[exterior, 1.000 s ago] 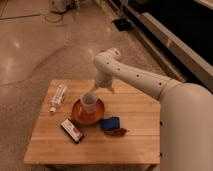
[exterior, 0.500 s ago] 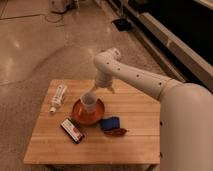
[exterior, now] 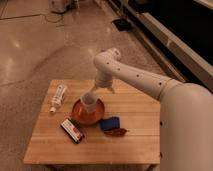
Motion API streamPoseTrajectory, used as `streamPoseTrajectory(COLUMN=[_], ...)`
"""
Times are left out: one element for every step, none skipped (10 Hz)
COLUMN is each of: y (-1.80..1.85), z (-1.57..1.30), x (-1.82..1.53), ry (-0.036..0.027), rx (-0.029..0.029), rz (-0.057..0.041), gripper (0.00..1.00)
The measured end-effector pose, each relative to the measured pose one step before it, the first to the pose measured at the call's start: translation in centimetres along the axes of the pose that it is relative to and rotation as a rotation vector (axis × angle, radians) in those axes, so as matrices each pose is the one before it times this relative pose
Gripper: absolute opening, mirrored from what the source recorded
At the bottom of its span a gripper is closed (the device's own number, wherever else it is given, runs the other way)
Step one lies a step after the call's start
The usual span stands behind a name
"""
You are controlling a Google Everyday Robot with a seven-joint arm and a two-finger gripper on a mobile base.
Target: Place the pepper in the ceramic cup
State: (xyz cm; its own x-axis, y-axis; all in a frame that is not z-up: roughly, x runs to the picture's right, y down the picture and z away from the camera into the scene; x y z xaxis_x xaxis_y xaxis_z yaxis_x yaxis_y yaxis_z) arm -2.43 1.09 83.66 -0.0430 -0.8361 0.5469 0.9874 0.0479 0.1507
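Observation:
The pepper (exterior: 116, 132), small, dark red and tapered, lies on the wooden table (exterior: 135, 145) just in front of the blue block (exterior: 109, 123). The ceramic cup (exterior: 87, 103), pale grey-white, stands upright in the round orange-brown dish (exterior: 79, 115). My gripper (exterior: 102, 90) hangs from the white arm above the table's back middle, just right of and behind the cup, well apart from the pepper.
A white clear bottle (exterior: 58, 97) lies at the table's back left. A black-and-red flat box (exterior: 72, 130) lies front left of the dish. My white arm and body fill the right side. Shiny floor surrounds the table.

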Motion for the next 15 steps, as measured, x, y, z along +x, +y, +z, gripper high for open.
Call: streamPoseTrajectory(y=[0.001, -0.002, 0.001, 0.008, 0.007, 0.125, 0.648, 0.531, 1.020, 1.037, 0.948, 1.036, 1.668, 0.959, 0.984], z=[0.000, 0.001, -0.001, 0.001, 0.012, -0.249, -0.380, -0.372, -0.457, -0.156, 0.096, 0.312, 0.814, 0.608, 0.830], x=[0.000, 0.000, 0.001, -0.001, -0.040, -0.084, -0.348, -0.579, -1.317, -1.402, -1.389, -1.549, -2.098, -1.033, -1.189], ry=[-0.00001, -0.00001, 0.00002, -0.00003, -0.00054, 0.00391, 0.00400, 0.00256, -0.00164, -0.00775, -0.00991, -0.01117, -0.01124, -0.00013, 0.00133], rx=[0.00001, 0.00004, -0.00004, -0.00005, 0.00072, 0.00836, 0.01365, 0.01893, 0.02647, 0.01412, 0.00493, 0.00015, -0.01545, -0.01809, -0.01606], rz=[0.00005, -0.00004, 0.00003, 0.00001, -0.00555, -0.02210, -0.02844, -0.02765, -0.04301, -0.03162, -0.03499, -0.04012, -0.06074, -0.04238, -0.05380], gripper=[0.80, 0.80, 0.80, 0.80, 0.80, 0.80, 0.80, 0.80, 0.80, 0.80, 0.80, 0.80, 0.80, 0.80, 0.80])
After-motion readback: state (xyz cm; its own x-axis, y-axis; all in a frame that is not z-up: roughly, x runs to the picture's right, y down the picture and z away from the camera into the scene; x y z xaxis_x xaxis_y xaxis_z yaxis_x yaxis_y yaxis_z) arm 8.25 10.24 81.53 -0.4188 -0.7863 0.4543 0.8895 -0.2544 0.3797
